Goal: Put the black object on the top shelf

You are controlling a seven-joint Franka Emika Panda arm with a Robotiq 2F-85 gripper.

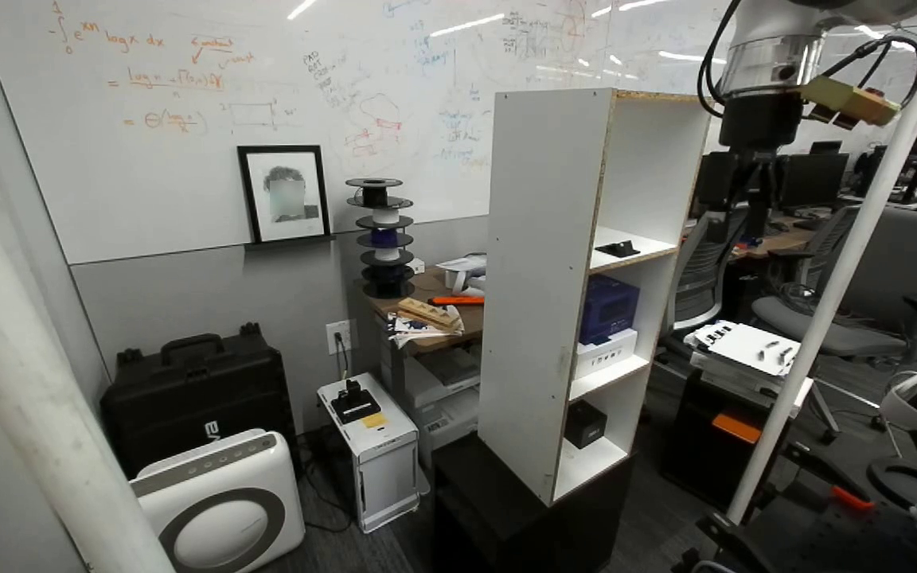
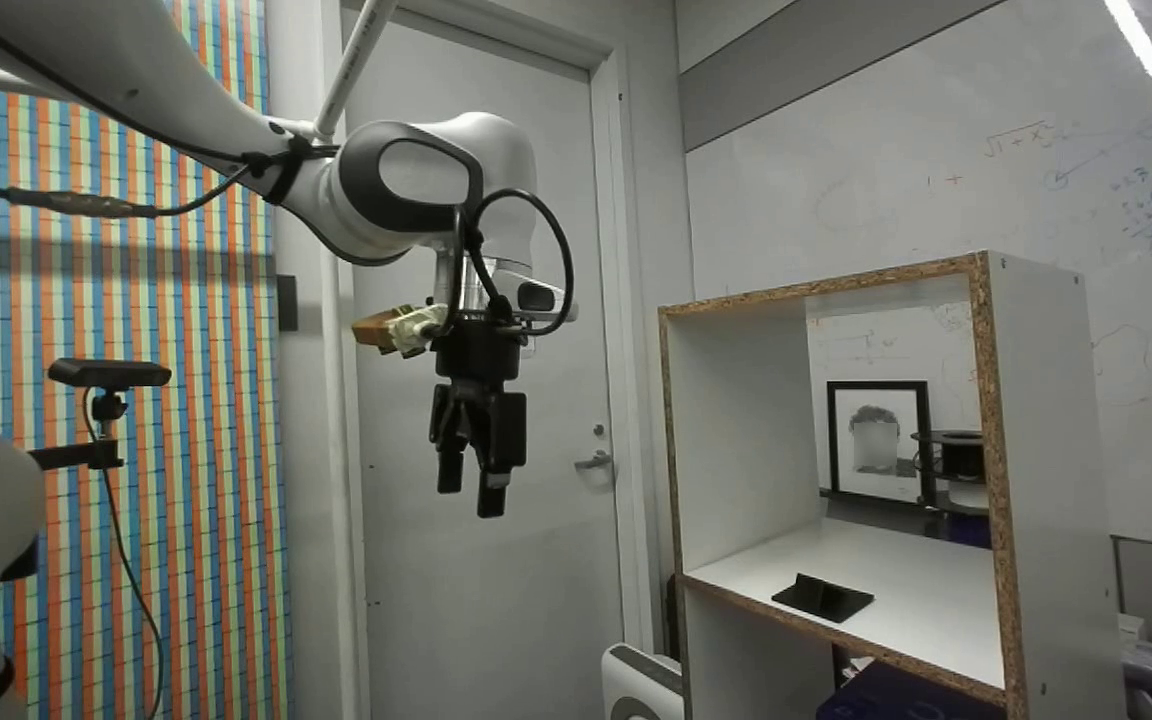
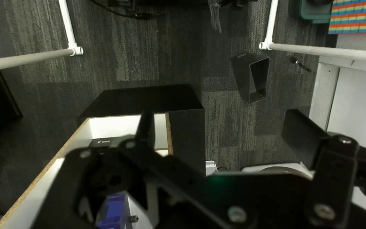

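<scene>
A small black angular object (image 2: 824, 598) lies on the top shelf (image 2: 926, 612), the white floor board of the unit's uppermost compartment. In an exterior view the black object (image 1: 618, 249) sits near the front edge of that board (image 1: 653, 244). My gripper (image 2: 471, 495) hangs pointing down in the air, outside the unit and apart from it; it also shows in an exterior view (image 1: 737, 219). In the wrist view the gripper (image 3: 219, 124) has its fingers wide apart with floor and part of the unit seen between them. I cannot make out the black object in the wrist view.
The middle compartment holds a blue box (image 1: 610, 306) on a white box (image 1: 606, 354). The bottom compartment holds a black box (image 1: 586, 423). The unit stands on a black base (image 1: 498, 493). White pipes (image 1: 840, 270) stand nearby, and a door (image 2: 496, 560) is behind the arm.
</scene>
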